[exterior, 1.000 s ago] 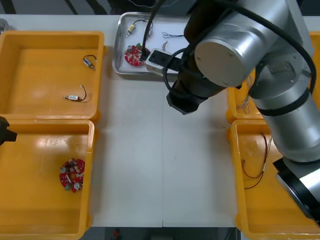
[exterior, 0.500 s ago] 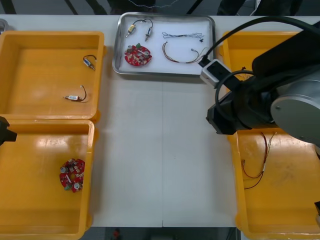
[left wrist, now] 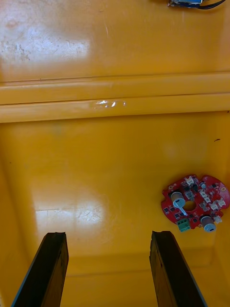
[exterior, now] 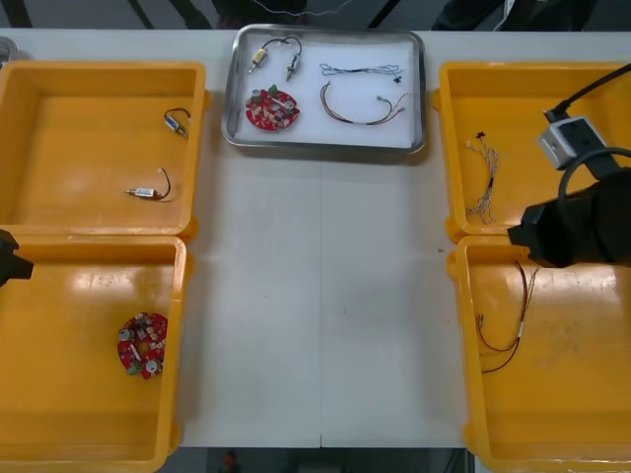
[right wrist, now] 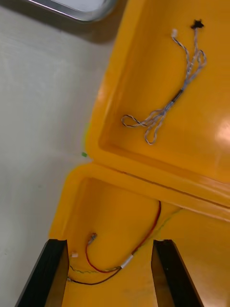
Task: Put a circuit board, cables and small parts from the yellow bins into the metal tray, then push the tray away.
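Note:
The metal tray stands at the table's far middle. It holds a red circuit board, small metal parts, a black cable and a red and yellow cable. My right arm hangs over the seam between the two right bins. My right gripper is open above a red and yellow cable in the near right bin, with nothing between its fingers. My left gripper is open over the near left bin, beside a circuit board.
The far right bin holds a twisted blue and white cable. Two small metal parts lie in the far left bin. A second circuit board lies in the near left bin. My left arm sits at the left edge.
My right arm has swung away from the tray, rightwards and nearer, to above the right bins. The tray's contents have come into view. The left arm has not moved.

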